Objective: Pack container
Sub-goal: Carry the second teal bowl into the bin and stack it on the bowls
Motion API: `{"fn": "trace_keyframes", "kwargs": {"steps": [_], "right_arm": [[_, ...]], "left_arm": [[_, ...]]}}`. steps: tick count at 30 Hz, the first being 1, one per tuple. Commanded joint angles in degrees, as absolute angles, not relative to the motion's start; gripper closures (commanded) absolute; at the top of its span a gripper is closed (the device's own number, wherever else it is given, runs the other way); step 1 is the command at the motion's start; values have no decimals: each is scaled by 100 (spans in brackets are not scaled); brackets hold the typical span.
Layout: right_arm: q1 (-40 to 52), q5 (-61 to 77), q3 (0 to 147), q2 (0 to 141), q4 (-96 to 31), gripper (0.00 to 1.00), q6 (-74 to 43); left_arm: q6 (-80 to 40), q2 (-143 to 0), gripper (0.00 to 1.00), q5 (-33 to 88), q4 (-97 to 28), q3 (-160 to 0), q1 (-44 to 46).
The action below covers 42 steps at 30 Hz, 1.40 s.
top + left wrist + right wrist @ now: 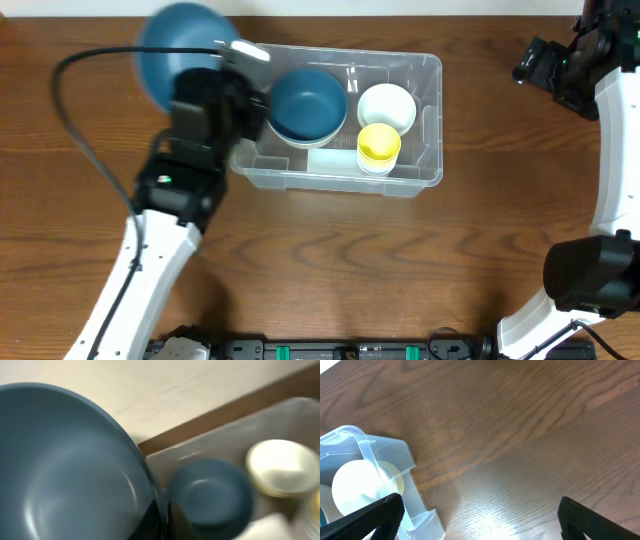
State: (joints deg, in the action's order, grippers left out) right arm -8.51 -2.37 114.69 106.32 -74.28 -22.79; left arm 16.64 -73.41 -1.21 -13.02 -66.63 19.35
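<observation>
Container point(330, 181) lies lengthwise left-right; left end effector point(161, 518) grips large blue bowl point(60, 470), right end effector point(480, 515) spread apart.

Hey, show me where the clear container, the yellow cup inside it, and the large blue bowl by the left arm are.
container point(434, 120), overhead view, on its right wall.
yellow cup point(379, 143), overhead view, centre of its opening.
large blue bowl point(180, 45), overhead view, middle of its blurred hollow.

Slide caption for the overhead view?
Left gripper holds a large blue bowl beside the clear container, which contains a smaller blue bowl, a white bowl and a yellow cup.
</observation>
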Motion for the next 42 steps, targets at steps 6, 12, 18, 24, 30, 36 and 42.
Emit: {"fn": "trace_keyframes", "kwargs": {"steps": [6,12,18,24,30,36,42], "right_arm": [[-858,-279,11539,10545,-7428,1,-2265],[-858,-279,11539,10545,-7426,1,-2265],[-858,-279,11539,10545,-7428,1,-2265],[-858,-279,11539,10545,-7426,1,-2265],[-858,-279,11539,10545,-7426,1,-2265],[-858,-279,11539,10545,-7426,1,-2265],[-858,-279,11539,10545,-7426,1,-2265]], "left_arm": [[2053,-8274,94,-47,-989,-6696,2985],[2093,-8978,94,-47,-858,-6696,3197],[2093,-9437,94,-45,-714,-6696,3197],[2095,-9760,94,-49,-537,-6694,3190],[2095,-9880,51,-69,-305,-6694,3175],[2088,-9830,36,-569,-342,-6696,3118],[2088,-9336,26,-1280,-725,-6696,3120]]}}
